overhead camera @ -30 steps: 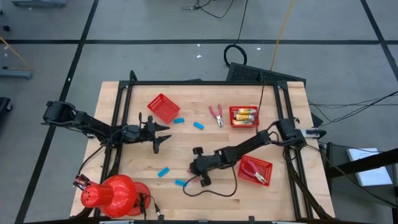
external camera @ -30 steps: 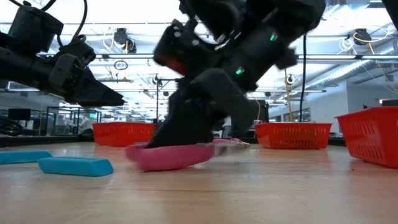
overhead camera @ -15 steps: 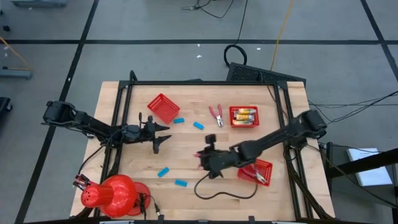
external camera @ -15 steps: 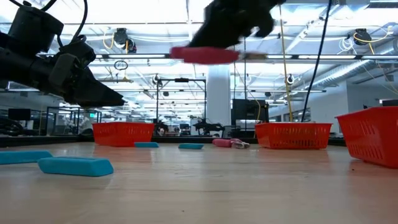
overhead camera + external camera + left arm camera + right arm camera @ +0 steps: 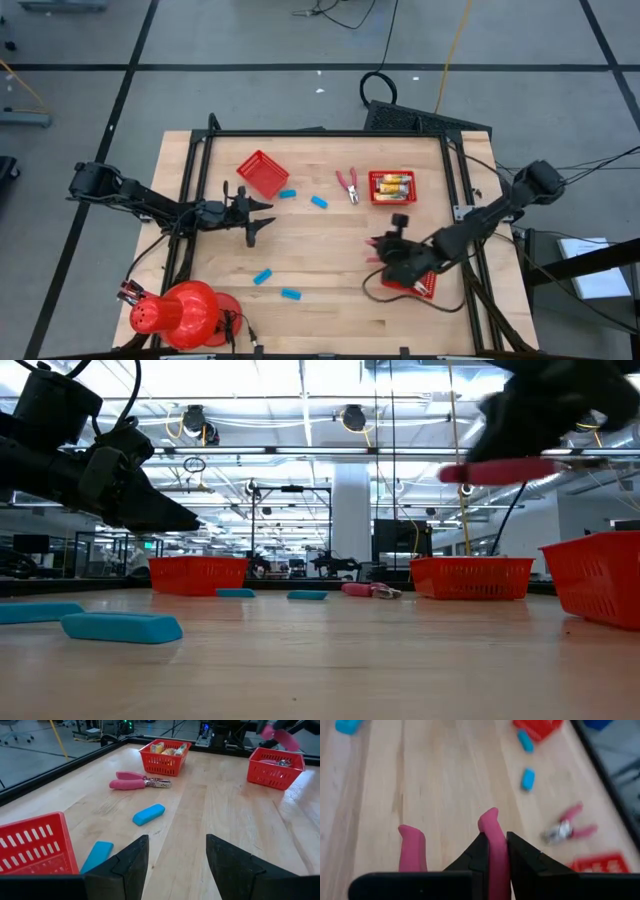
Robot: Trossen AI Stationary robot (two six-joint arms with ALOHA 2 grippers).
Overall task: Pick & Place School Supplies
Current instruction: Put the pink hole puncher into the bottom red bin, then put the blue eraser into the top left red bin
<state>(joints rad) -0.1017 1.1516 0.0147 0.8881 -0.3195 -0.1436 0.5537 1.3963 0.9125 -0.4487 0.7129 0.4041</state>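
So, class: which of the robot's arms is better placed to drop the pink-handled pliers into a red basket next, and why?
Right. The right gripper is shut on the pink-handled pliers and hangs close to the front-right basket. The left gripper is open, holding nothing, across the table by the tilted basket.

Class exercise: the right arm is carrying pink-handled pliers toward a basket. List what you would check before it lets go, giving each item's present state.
1. Right gripper shut on one handle of the carried pliers: ok.
2. Pliers lifted off the table: ok.
3. Pliers fully over the near-right basket: cannot tell.
4. Room left in that basket: cannot tell.
5. Left gripper far from the drop path, open: ok.
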